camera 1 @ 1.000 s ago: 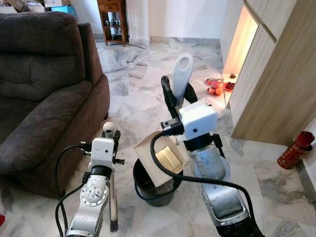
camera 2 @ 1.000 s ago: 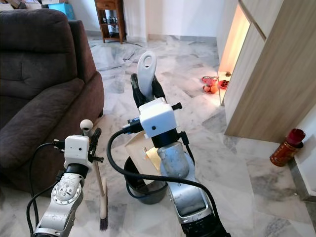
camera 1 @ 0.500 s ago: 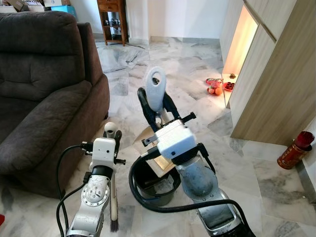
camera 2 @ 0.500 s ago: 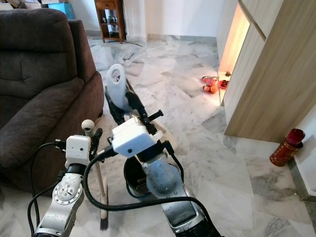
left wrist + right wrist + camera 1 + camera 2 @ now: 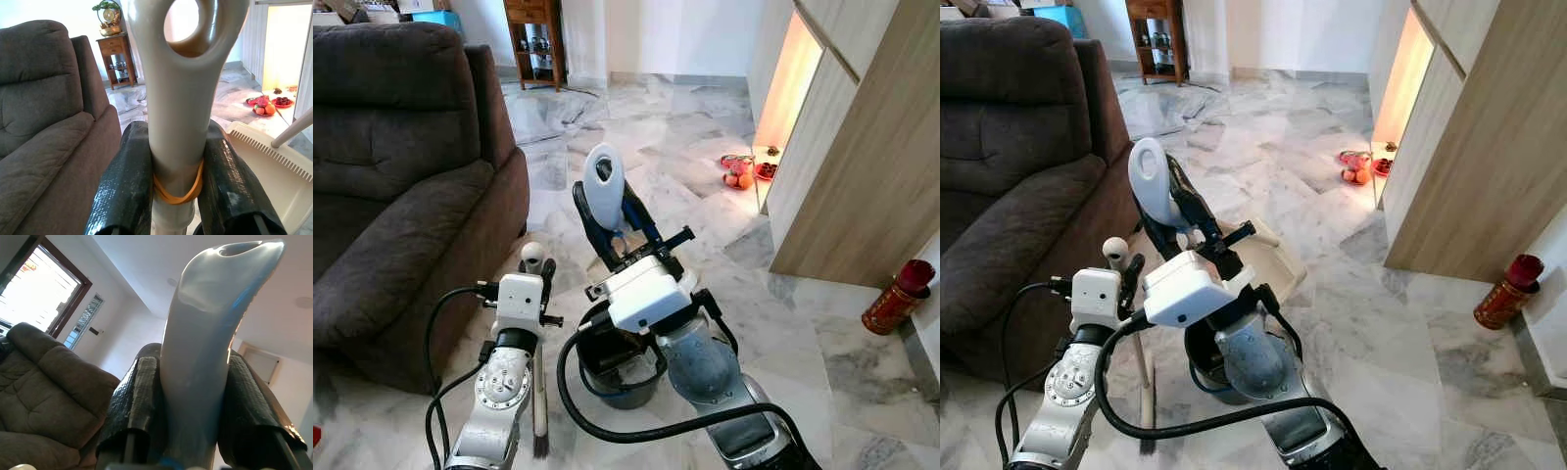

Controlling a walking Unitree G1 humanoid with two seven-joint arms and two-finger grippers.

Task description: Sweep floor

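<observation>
My right arm reaches forward and across my front, elbow low, wrist turned up, so my right tool (image 5: 607,227) points up and away from me. Its two black fingers (image 5: 139,401) are clamped on either side of the pale grey dustpan handle (image 5: 603,185), whose looped end stands up above the fingertips. The cream dustpan (image 5: 1268,260) itself hangs beyond the wrist, its tray tilted over the far rim of the dark bucket (image 5: 617,367) that stands on the marble floor (image 5: 705,206) right under that arm.

My left arm is bent up close to my body on the left, forearm reaching forward nearly level. My left tool (image 5: 536,274) is closed around the hand broom (image 5: 538,392) near its upper end; in the left wrist view both black fingers (image 5: 128,181) press against the grey handle, which carries an orange rubber band just between them. The broom hangs almost upright, its rounded knob above the tool and its dark bristles down at the floor, just beside the bucket.

The brown sofa (image 5: 401,186) sits close on my left, a wooden cabinet (image 5: 857,157) on my right, and a red bottle (image 5: 899,297) stands on the floor near the cabinet's foot.
</observation>
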